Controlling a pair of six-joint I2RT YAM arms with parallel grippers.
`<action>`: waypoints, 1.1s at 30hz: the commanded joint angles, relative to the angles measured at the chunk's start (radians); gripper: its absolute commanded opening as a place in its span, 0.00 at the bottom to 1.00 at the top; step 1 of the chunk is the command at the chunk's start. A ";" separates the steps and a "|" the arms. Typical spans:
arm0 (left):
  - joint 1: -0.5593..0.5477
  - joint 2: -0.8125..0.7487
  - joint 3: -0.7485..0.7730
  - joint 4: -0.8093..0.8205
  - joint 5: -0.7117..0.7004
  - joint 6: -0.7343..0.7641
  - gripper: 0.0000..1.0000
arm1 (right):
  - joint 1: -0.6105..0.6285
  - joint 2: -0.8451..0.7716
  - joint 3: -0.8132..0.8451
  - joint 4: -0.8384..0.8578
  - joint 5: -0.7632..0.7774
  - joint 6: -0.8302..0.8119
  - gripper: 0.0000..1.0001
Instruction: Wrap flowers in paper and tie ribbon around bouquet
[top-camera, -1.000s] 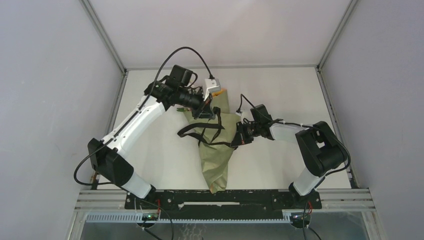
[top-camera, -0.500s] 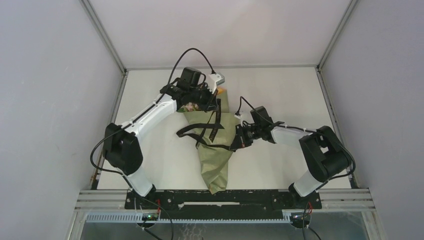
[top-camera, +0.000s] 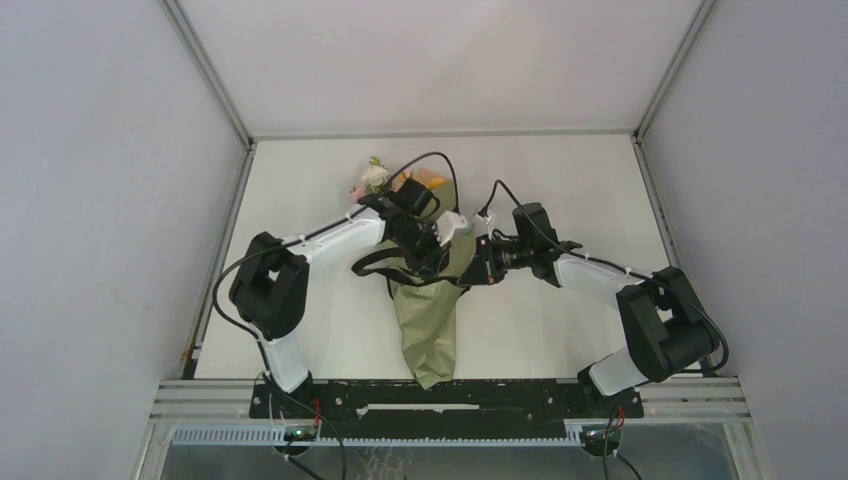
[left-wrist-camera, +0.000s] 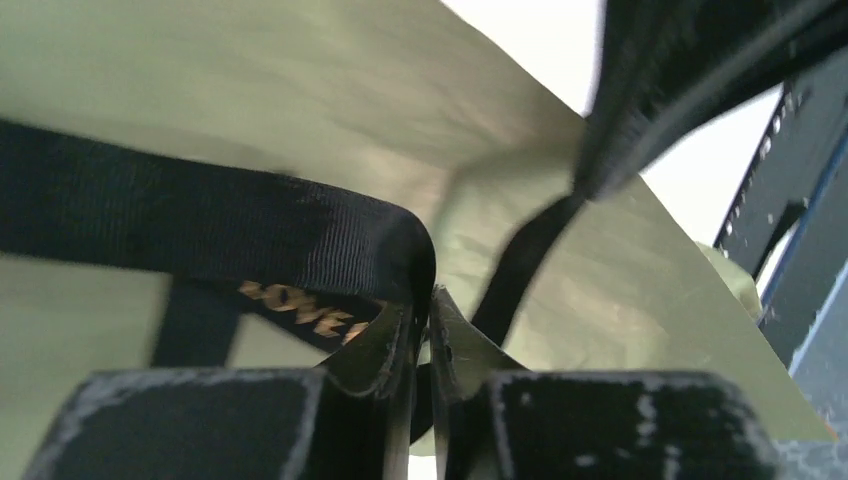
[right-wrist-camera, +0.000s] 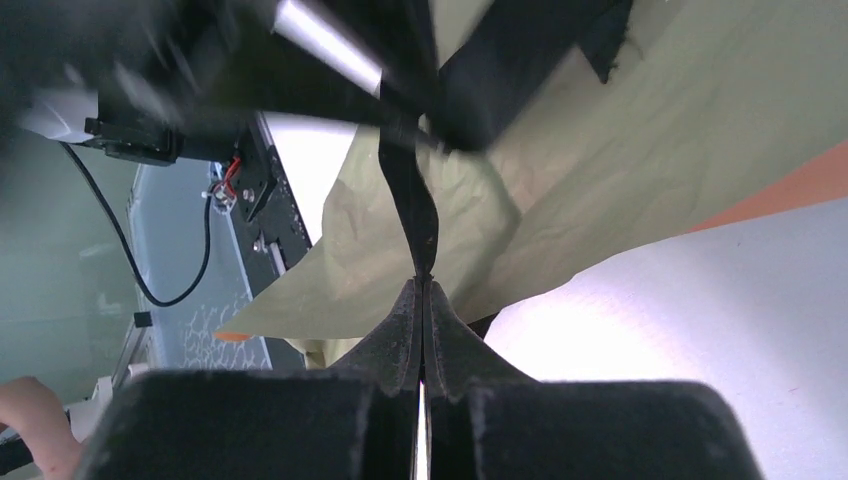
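The bouquet (top-camera: 428, 335) lies lengthwise down the middle of the table (top-camera: 580, 180) and splits it in two. Over its waist the left gripper (top-camera: 437, 262) and right gripper (top-camera: 478, 272) meet almost tip to tip, leaving no way through. The ribbon (top-camera: 372, 259) loops out leftward, a snag just beside the left arm (top-camera: 320, 235). The right arm (top-camera: 600, 278) bars the right half crosswise. Open table lies at the far right, along the left edge, and between the left arm and the bouquet's near tip.
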 joint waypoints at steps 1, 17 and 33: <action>-0.038 0.000 -0.036 -0.082 0.011 0.132 0.16 | -0.007 -0.025 0.007 0.093 -0.042 0.021 0.00; -0.016 -0.076 -0.088 -0.016 -0.068 0.210 0.77 | -0.030 -0.010 0.056 0.082 0.021 0.025 0.00; 0.044 -0.026 -0.006 -0.018 0.001 0.139 0.67 | -0.045 0.117 0.165 0.041 0.200 0.072 0.00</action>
